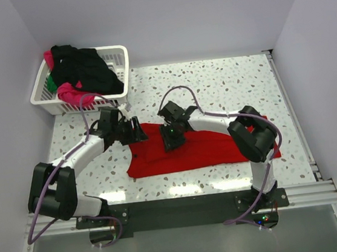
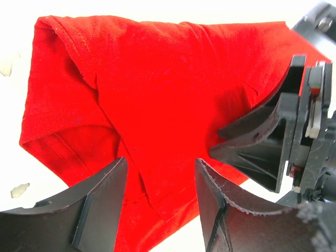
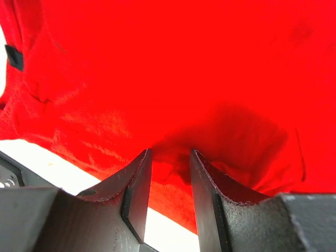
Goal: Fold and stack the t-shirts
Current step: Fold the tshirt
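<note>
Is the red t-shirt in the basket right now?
No, the red t-shirt lies spread on the table, apart from the white basket.

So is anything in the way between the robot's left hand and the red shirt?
No, nothing visible. The left gripper hangs open right over an edge of the red t-shirt. The right gripper sits beside it, partly open on the same shirt.

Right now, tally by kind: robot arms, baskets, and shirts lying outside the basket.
Robot arms: 2, left arm and right arm
Baskets: 1, white basket
Shirts outside it: 1, red shirt
Total: 4
</note>
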Robot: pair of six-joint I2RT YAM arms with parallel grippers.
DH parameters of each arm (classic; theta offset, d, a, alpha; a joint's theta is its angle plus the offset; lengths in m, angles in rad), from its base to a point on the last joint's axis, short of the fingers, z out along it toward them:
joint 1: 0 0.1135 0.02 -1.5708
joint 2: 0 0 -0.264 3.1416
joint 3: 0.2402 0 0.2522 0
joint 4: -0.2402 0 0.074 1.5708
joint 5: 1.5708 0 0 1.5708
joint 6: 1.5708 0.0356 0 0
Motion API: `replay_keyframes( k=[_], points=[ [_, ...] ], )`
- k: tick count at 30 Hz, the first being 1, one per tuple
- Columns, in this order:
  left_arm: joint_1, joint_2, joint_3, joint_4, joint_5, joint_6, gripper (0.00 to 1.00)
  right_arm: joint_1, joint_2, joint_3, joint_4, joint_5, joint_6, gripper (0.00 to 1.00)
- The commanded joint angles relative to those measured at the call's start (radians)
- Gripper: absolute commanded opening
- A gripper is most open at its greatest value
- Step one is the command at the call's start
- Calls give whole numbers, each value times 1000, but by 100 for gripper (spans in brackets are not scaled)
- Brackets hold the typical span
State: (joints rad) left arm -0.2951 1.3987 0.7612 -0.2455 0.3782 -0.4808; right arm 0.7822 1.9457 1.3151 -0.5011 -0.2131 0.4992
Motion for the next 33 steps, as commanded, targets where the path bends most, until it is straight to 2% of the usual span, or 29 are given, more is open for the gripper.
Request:
replay_keyframes(
  k=[1, 14, 21, 29, 33],
  points=[
    [-4, 0, -2, 48, 7, -12, 58, 14, -83, -34, 10, -23, 22, 39],
    [-12, 20, 29, 57, -1, -22, 58, 31, -155, -54, -39, -40, 21, 38],
    [-111, 146, 151, 51, -1, -51, 58, 6, -205, 21, -151, 83, -24, 41],
    [-121, 339, 274, 20, 13, -45, 58, -250, -274, -68, -123, 127, -63, 44],
    [-121, 428, 335, 6, 24, -32, 58, -356, -258, -112, -111, 149, -106, 44]
  ],
)
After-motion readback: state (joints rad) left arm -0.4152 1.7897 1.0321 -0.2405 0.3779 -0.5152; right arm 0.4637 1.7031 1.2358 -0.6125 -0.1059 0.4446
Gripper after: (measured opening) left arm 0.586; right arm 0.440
